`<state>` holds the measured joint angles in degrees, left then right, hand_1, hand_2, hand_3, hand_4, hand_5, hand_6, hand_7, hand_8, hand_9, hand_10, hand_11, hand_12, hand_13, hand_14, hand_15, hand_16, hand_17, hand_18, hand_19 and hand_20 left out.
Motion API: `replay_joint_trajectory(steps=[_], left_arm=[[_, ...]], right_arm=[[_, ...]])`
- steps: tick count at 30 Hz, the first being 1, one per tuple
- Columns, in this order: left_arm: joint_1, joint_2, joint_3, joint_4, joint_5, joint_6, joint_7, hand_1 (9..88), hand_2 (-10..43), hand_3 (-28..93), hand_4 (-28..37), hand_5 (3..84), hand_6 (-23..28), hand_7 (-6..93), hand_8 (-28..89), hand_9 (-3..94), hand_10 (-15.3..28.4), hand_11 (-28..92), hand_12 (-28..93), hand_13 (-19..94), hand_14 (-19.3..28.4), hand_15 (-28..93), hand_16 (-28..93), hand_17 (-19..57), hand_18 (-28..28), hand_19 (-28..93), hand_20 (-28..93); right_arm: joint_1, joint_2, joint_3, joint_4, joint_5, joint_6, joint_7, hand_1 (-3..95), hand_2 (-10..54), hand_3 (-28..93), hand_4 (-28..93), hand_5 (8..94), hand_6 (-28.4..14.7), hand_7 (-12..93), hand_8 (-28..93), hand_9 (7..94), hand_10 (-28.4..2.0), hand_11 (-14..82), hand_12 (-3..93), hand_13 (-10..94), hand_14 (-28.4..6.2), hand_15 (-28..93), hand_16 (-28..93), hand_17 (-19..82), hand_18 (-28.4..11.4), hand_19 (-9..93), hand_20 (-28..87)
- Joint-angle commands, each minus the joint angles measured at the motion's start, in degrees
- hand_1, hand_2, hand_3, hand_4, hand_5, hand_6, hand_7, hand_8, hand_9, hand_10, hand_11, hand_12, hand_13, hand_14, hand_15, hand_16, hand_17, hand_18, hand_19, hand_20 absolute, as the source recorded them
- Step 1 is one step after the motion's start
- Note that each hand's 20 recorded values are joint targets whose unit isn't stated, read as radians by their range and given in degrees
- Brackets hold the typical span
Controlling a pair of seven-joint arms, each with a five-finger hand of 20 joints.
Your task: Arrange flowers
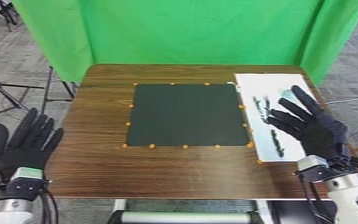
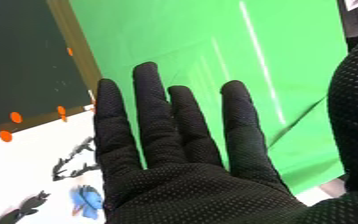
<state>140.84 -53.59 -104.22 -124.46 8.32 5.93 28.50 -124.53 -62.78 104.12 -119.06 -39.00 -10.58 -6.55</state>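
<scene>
The right hand [image 1: 322, 136] is released, fingers extended and holding nothing, over the white sheet [image 1: 286, 152] along the tabletop's [image 1: 87, 172] right edge. On that sheet lie dark leafy sprigs [image 1: 277, 142], between the hand and the dark mat [image 1: 184, 115], and a blue flower [image 2: 88, 201] near the sprigs. The left hand [image 1: 21, 152], fingers loosely straight and empty, is beside the tabletop's left edge.

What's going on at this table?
Flower arranging, apparently not begun. The right robot hand, open and empty, is over the white sheet holding dark leafy sprigs and a blue piece. The left robot hand is open and empty by the table's left edge. A dark mat lies between them.
</scene>
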Motion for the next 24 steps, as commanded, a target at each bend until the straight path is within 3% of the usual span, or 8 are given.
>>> replay_joint_trajectory(steps=[1,3,5,7,10,16,21,24], left_arm=[[-0.2,0.97,-1.02,-0.87,4.99,-2.96,-0.77,24.6,7.3,65,-28.3,33.5,3.4,9.4,-10,27.6,9.6,11,5,15,7.9,20,-9,-4.6,8.6,24,8],[-0.6,1.07,-1.07,-1.01,6.28,-3.02,-0.85,24.4,7.2,65,-28.3,33.4,3.5,9.0,-10,27.3,9.6,11,5,14,7.9,19,-9,-4.6,8.6,24,8],[0.0,0.73,-1.31,-1.49,6.52,-2.88,-0.92,24.3,7.2,65,-28.3,33.2,3.5,8.9,-9,27.1,9.6,11,6,14,7.9,19,-9,-4.7,8.7,24,8],[0.3,0.5,-1.72,-1.56,6.44,-2.99,-1.21,24.4,7.3,65,-28.3,33.1,3.5,8.7,-9,27.1,9.6,11,6,14,8.0,19,-9,-4.7,8.7,24,8],[1.5,1.04,-2.67,-2.11,5.44,-0.88,-0.04,24.4,7.4,65,-28.3,33.1,3.6,8.8,-9,27.1,9.7,11,6,14,8.1,19,-8,-4.8,8.8,24,8],[2.6,1.18,-3.84,-2.18,4.63,-0.06,1.67,24.4,7.5,66,-28.3,34.8,4.5,9.8,-9,29.4,11.3,13,7,18,10.4,22,-7,-4.8,9.6,25,9],[2.1,1.68,-3.37,-1.85,4.01,0.19,1.42,24.1,7.5,66,-28.3,35.4,5.0,10.5,-9,30.2,11.6,14,8,19,11.0,24,-7,-4.8,9.9,25,9],[1.9,1.8,-3.26,-1.79,3.73,0.59,1.24,24.2,7.6,66,-28.3,36.0,5.5,10.5,-9,30.6,12.2,15,8,20,11.3,24,-8,-4.8,10.0,26,9]], right_arm=[[0.4,0.6,-0.6,-0.2,-0.6,0.0,-0.1,18.4,-9.5,82,-28,31.6,0.8,14,-11,35.5,-14.7,3.0,13.9,36,-13.9,16,22,16,-17.3,29,23],[0.0,0.8,-0.3,-0.5,-2.4,0.7,0.1,18.4,-9.5,82,-28,31.9,0.6,14,-11,35.7,-14.8,3.1,14.0,37,-13.9,16,22,16,-17.3,29,23],[-0.7,1.4,-0.7,-1.2,-4.8,3.9,-1.0,18.5,-9.5,82,-28,32.0,0.4,14,-11,35.7,-15.0,3.1,14.0,37,-14.0,16,22,16,-17.3,29,23],[-1.5,4.1,-4.6,-3.1,-11.0,19.7,-7.6,18.9,-9.5,82,-28,33.3,-0.6,14,-11,36.9,-15.2,3.9,14.3,38,-13.9,18,22,16,-17.8,31,24],[-0.5,6.0,-6.4,-3.7,-19.5,29.4,-7.7,19.9,-9.5,83,-28,40.0,-0.8,20,-14,43.6,-14.2,8.5,14.3,44,-12.1,27,21,17,-17.8,36,25],[-0.9,7.9,-5.0,-5.0,-45.3,29.9,3.9,19.2,-9.5,81,-28,42.6,-1.6,21,-15,45.8,-14.9,11.3,14.6,45,-12.4,32,19,18,-18.5,41,27],[-2.5,9.5,-4.6,-5.8,-80.6,29.6,14.1,17.7,-9.5,79,-28,43.8,-2.5,21,-14,48.4,-15.1,13.3,15.2,45,-13.2,33,18,18,-19.6,46,27],[-3.5,9.7,-4.2,-6.4,-86.0,27.8,17.4,17.0,-9.5,77,-28,46.5,-2.3,24,-14,51.4,-14.7,17.6,17.2,46,-13.0,36,18,20,-19.3,48,27]])
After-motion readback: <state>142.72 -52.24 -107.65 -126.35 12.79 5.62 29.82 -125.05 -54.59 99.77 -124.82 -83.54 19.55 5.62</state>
